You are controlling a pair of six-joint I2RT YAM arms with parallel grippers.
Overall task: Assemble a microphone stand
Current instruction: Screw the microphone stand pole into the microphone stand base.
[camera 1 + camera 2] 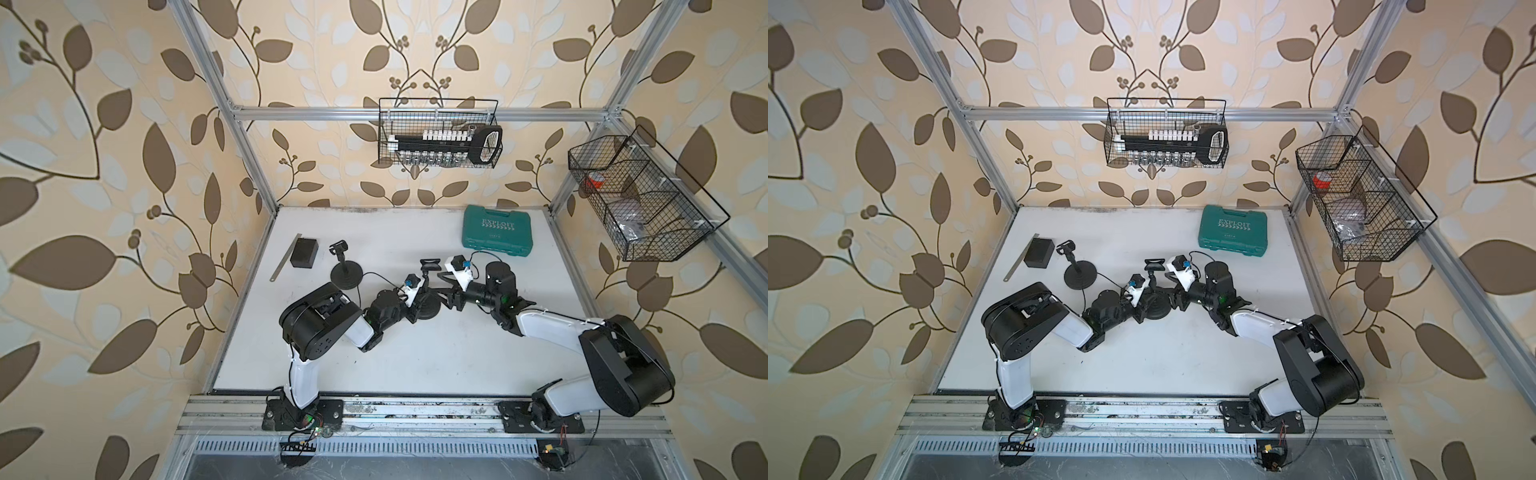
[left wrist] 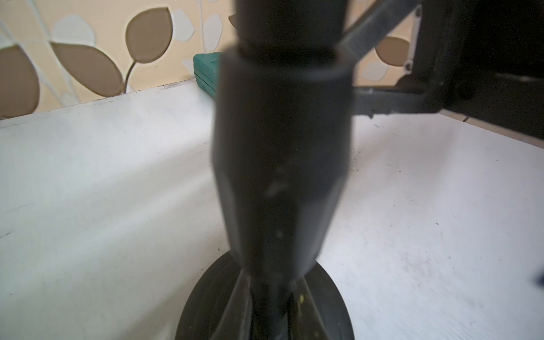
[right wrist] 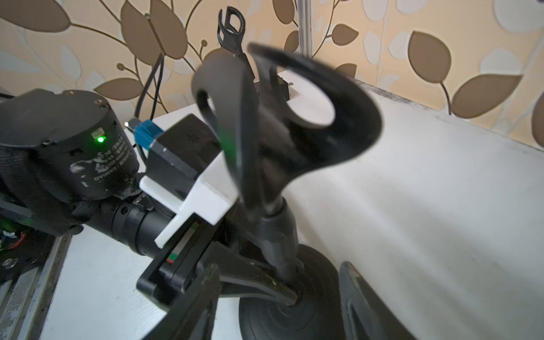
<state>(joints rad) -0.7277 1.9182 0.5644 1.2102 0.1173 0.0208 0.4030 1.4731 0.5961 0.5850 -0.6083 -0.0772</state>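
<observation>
1. A white bench (image 1: 415, 365) sits inside a metal frame, with leaf-patterned walls around it. Two robot arms reach in from the near edge.
2. The microphone stand (image 1: 430, 266) is upright near the middle of the bench, between the two arms. Its round black base (image 1: 432, 312) lies flat on the surface and its U-shaped clip (image 3: 309, 117) is at the top.
3. The left tool (image 3: 284, 295) is clenched on the stand's thin pole (image 3: 276, 250), low down, just above the base.
4. The right tool (image 1: 446, 296) is released. In the right wrist view its fingers (image 3: 357, 297) are spread wide to either side of the pole, with a gap on each side.
5. The left wrist view is filled by the pole's thick, blurred collar (image 2: 282, 147), with the base below it.
6. A second stand (image 1: 345, 270), also upright and carrying a clip, is on the robot's left, further back and well apart from the first.
7. Beside the second stand, towards the left edge, are a black box (image 1: 304, 251) and a thin metal strip (image 1: 286, 257).
8. A closed teal case (image 1: 496, 230) lies at the back right of the bench.
9. Two wire baskets hang on the frame. The one on the back rail (image 1: 438, 133) holds a socket set. The one on the right side (image 1: 640, 195) has contents that cannot be made out.
</observation>
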